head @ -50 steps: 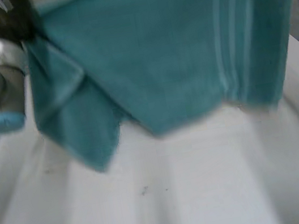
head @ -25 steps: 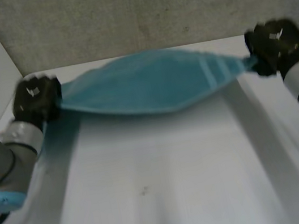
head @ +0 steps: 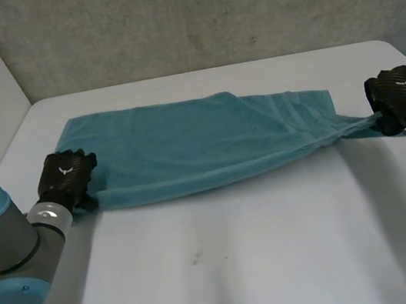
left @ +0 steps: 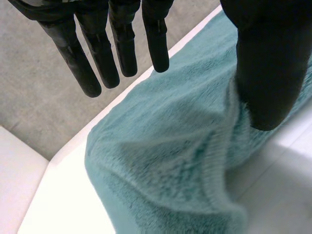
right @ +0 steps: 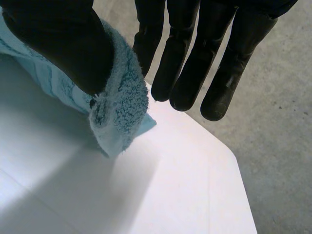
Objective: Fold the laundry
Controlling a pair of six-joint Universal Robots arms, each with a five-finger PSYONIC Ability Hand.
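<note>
Towel [head: 202, 144] first: the teal cloth lies flat across the far half of the white bench [head: 245, 262]. It is stretched lengthwise from one hand to the other, with faint stripes near its right end.

The left hand [head: 67, 181] sits at the towel's near left corner. In its wrist view the fingers [left: 122, 44] are straight and spread, clear of the cloth. The thumb [left: 268, 68] rests against a raised ridge of towel (touching, by the look of it, rather than pinching).

The right hand [head: 404, 95] is just off the towel's right end, where the cloth draws into a narrow point that reaches it. In the right wrist view the corner [right: 119, 105] is wedged between thumb and straight fingers, so I judge it pinched there. That grip would explain the drawn-out point: a pull from the right smooths the length while the left corner lies on the bench.

The towel looks spread out and ready, with the folding itself not yet done. The right corner needs laying down square, or that end may bunch.
</note>
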